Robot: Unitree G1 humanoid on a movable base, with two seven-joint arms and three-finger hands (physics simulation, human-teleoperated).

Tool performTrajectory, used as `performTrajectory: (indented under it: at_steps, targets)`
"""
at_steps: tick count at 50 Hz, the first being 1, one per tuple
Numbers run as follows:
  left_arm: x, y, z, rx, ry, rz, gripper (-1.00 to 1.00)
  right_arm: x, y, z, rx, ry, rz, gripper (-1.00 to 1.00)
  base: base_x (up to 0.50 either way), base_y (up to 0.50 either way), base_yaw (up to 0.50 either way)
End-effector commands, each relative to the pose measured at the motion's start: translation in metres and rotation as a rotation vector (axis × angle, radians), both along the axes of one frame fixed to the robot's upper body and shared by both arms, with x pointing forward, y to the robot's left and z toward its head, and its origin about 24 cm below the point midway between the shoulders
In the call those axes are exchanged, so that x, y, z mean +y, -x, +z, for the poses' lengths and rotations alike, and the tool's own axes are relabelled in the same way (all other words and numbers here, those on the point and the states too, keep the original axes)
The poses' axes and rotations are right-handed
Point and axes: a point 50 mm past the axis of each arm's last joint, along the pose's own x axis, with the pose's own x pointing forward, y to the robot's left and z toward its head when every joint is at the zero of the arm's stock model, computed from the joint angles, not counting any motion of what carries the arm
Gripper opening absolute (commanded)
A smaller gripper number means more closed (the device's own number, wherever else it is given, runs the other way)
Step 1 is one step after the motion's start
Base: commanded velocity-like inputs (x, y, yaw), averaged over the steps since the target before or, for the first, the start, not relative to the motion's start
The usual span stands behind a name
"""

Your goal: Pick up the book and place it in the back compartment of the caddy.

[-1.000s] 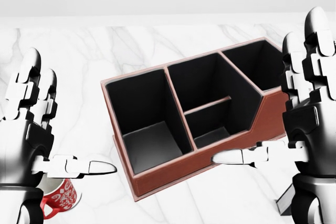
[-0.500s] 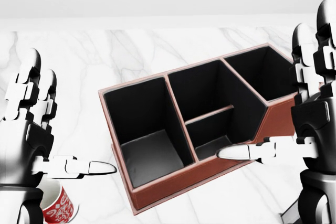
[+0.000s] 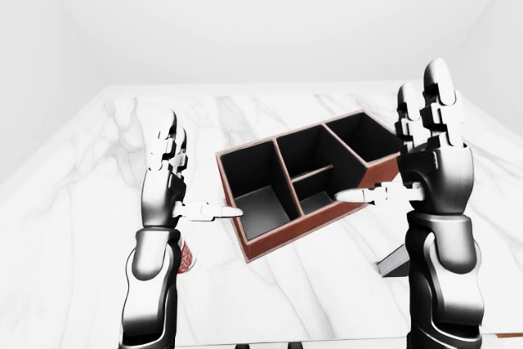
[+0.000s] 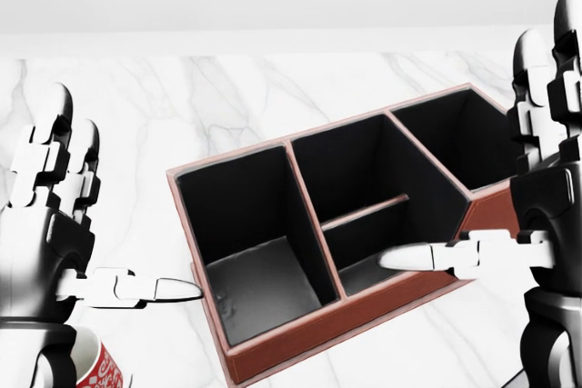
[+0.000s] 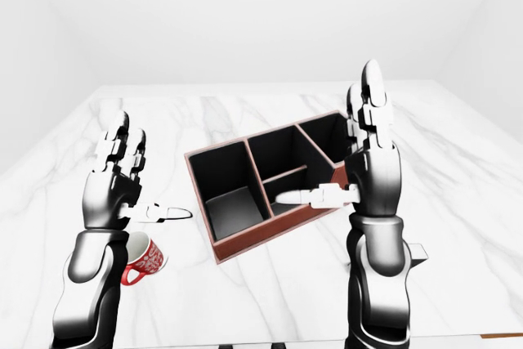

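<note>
We see a white marble table (image 4: 273, 97) with thin grey lines in it; it looks smooth and a little shiny. The reddish-brown box-shaped caddy (image 4: 364, 320) looks like smooth leather outside, and its black walls inside look dull and soft. The left robot hand (image 5: 114, 181) and the right robot hand (image 3: 433, 161) look like shiny silver metal with black and white hard parts. The red and white patterned mug (image 5: 143, 257) looks smooth and glossy, like china.
</note>
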Motion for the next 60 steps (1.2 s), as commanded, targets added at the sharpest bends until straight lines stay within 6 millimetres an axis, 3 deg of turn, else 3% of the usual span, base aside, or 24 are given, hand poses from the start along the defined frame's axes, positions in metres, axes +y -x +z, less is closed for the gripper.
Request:
performTrajectory:
  at_steps: [1,37,60]
  targets:
    - [0.0,-0.001,-0.002,0.011,0.0,0.0,1.0,-0.001,0.0,0.003,-0.012,0.024,-0.012,1.0,0.0,0.0,0.0]
    - [0.003,-0.002,-0.001,0.004,0.002,0.008,1.0,-0.024,0.01,0.045,-0.121,0.438,-0.147,1.0,0.0,0.0,0.0]
    - [0.001,-0.002,-0.005,0.024,-0.001,0.005,1.0,-0.031,0.006,0.021,0.127,0.755,-0.203,1.0,0.0,0.0,0.0]
